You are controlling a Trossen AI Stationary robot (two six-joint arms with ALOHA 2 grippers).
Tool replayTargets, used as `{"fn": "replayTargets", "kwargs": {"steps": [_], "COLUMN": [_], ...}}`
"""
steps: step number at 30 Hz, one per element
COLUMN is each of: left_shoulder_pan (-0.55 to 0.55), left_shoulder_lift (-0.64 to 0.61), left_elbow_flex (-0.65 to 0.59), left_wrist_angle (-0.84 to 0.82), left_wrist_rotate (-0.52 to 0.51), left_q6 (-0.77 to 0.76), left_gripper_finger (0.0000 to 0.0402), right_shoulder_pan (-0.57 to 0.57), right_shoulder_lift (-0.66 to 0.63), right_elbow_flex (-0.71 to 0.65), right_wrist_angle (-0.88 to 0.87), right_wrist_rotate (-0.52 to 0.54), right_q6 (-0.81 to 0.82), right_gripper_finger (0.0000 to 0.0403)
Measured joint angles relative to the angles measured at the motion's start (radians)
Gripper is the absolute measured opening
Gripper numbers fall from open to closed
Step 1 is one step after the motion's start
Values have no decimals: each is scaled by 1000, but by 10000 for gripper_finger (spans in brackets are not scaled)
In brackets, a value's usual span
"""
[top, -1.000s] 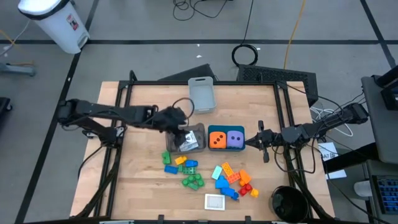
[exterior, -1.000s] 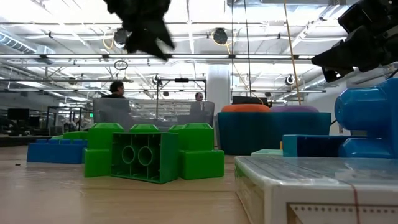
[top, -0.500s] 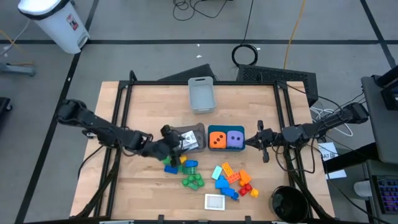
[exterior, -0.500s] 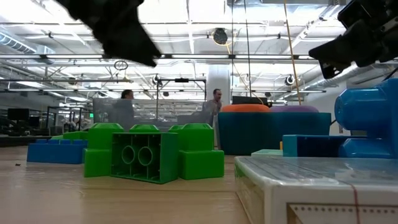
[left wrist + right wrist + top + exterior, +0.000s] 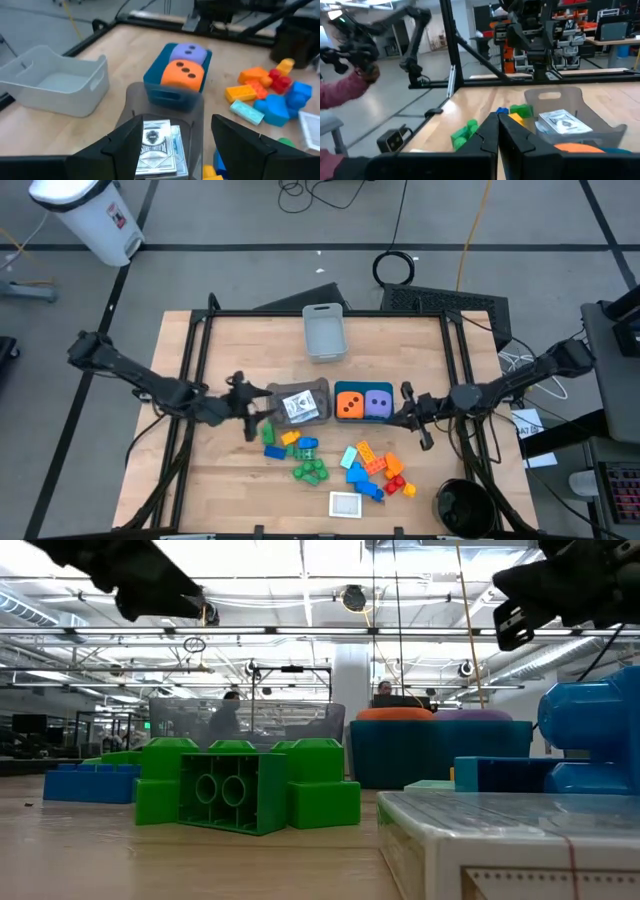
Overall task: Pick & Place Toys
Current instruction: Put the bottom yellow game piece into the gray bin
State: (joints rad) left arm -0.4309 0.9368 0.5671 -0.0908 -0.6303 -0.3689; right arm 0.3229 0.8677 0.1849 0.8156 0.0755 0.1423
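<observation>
The grey bin (image 5: 300, 402) holds flat white-edged cards (image 5: 157, 145). The teal bin (image 5: 362, 402) beside it holds the orange die (image 5: 183, 74) and the purple die (image 5: 190, 50). Loose bricks lie near the table's front in two clusters (image 5: 292, 445) (image 5: 375, 468), with green bricks (image 5: 310, 471) between them and a white card (image 5: 346, 503) in front. My left gripper (image 5: 257, 414) is open and empty, just left of the grey bin, its fingers pointing at it. My right gripper (image 5: 399, 411) is shut and empty, just right of the teal bin.
A pale grey bin (image 5: 324, 332) stands at the table's far edge, middle. A black frame (image 5: 200, 330) runs along the table's sides. In the low view the green brick (image 5: 245, 785) and the white card (image 5: 500, 840) stand close. A person's sleeve (image 5: 342, 92) shows beyond the table.
My left gripper has drawn back from above the grey bin, going toward the table's left and near edges, and now hangs beside the bin. My right gripper has edged toward the teal bin. The bins and toys have stayed in place.
</observation>
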Motion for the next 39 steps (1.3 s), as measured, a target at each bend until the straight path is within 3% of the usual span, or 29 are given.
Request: {"fn": "replayTargets", "kwargs": {"steps": [5, 9, 15, 19, 24, 29, 33, 39], "left_shoulder_pan": [-8, -11, -10, -10, -9, -9, -9, -9], "left_shoulder_lift": [-192, -325, -453, -467, -466, -465, -466, -466], "left_elbow_flex": [-126, -204, -283, -334, -417, -494, -525, -525], "left_wrist_angle": [20, 41, 87, 161, 225, 323, 378, 385], "left_wrist_rotate": [0, 0, -4, -6, -6, -6, -6, -54], "left_q6": [20, 40, 78, 73, 15, -19, -25, -26], "left_gripper_finger": [243, 244, 244, 244, 243, 244, 244, 244], "right_shoulder_pan": [26, 82, 181, 246, 326, 366, 408, 457], "right_shoulder_lift": [153, 248, 375, 432, 479, 462, 451, 472], "right_elbow_flex": [17, 120, 343, 473, 570, 611, 685, 751], "right_wrist_angle": [177, 148, -22, -269, -461, -614, -927, -1257], "right_wrist_rotate": [0, 0, -1, 6, 165, 211, 206, 110], "right_q6": [28, 7, -66, -61, -41, 122, 331, 650], "right_gripper_finger": [0, 3, 46, 73, 114, 180, 229, 249]}}
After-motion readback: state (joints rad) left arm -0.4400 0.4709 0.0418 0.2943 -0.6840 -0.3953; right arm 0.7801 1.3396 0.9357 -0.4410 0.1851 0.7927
